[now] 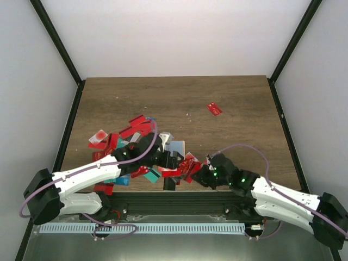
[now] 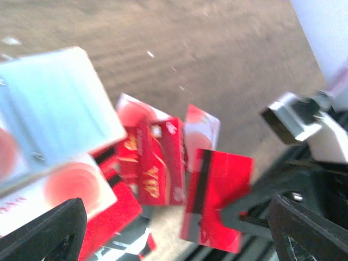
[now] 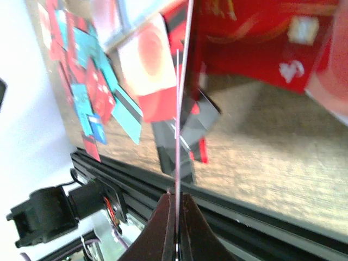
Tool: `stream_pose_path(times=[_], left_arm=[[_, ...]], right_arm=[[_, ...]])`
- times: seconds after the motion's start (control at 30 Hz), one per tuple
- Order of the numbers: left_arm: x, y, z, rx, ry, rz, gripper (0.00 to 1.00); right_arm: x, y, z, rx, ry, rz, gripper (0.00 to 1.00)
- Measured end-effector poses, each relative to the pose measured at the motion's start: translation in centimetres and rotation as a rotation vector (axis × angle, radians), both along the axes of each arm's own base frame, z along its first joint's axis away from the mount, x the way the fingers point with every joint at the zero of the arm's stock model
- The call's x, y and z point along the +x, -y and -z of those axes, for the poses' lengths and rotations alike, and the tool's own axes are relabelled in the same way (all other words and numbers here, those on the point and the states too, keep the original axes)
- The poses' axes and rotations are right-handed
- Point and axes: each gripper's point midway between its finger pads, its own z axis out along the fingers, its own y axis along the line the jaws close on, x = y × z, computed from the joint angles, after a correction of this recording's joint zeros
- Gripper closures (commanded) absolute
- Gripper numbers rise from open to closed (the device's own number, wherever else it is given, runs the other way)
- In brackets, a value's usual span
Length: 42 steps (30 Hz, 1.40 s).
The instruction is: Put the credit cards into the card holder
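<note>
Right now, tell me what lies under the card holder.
A white card with a red circle pokes out from under the open card holder; anything else beneath it is covered.

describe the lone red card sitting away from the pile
The lone red card is a small flat rectangle, plastic by its look, red with a pale mark too small to read. It lies flat on the wooden table, turned diagonally, beyond and to the right of the pile of cards. Nothing touches it.
</note>
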Motion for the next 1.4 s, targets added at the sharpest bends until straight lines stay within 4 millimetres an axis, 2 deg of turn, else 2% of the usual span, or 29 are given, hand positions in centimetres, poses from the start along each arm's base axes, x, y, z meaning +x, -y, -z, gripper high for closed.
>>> stream_pose_path(times=[0.13,0.33,0.5,0.63,0.73,0.9,1.03,1.27,1.4], left_arm=[[3.3,-2.7,-0.7,0.032,0.029,-0.097,0.09],[6.3,-5.5,-1.1,0.048,0.039,-0.147,0.18],[8.1,-6.2,-2.5,-0.014,0.048,-0.132,0.23],[8.3,-5.8,-3.4,-0.079,0.054,-0.073,0.30],[7.9,-5.0,-4.4,-0.130,0.065,-0.014,0.36],[7.3,-3.6,-6.2,-0.239,0.084,0.066,0.43],[6.2,-2.8,-6.7,-0.315,0.073,0.123,0.45],[4.1,-2.4,-8.0,-0.424,0.069,0.204,0.57],[3.3,-2.4,-9.1,-0.466,0.084,0.230,0.59]], right_arm=[[2.7,0.4,-2.6,-0.002,0.122,0.013,0.99],[6.5,0.4,-5.9,-0.027,0.294,-0.028,0.99],[9.1,0.0,-7.8,-0.009,0.401,-0.090,0.99],[10.4,-0.8,-8.7,0.039,0.483,-0.171,0.99],[10.5,-1.7,-9.4,0.087,0.544,-0.255,0.99],[9.4,-3.2,-11.4,0.183,0.668,-0.410,0.99],[8.1,-4.0,-12.6,0.260,0.741,-0.524,0.99],[6.2,-4.4,-14.3,0.367,0.803,-0.638,0.99],[5.6,-4.5,-15.0,0.403,0.827,-0.668,0.99]])
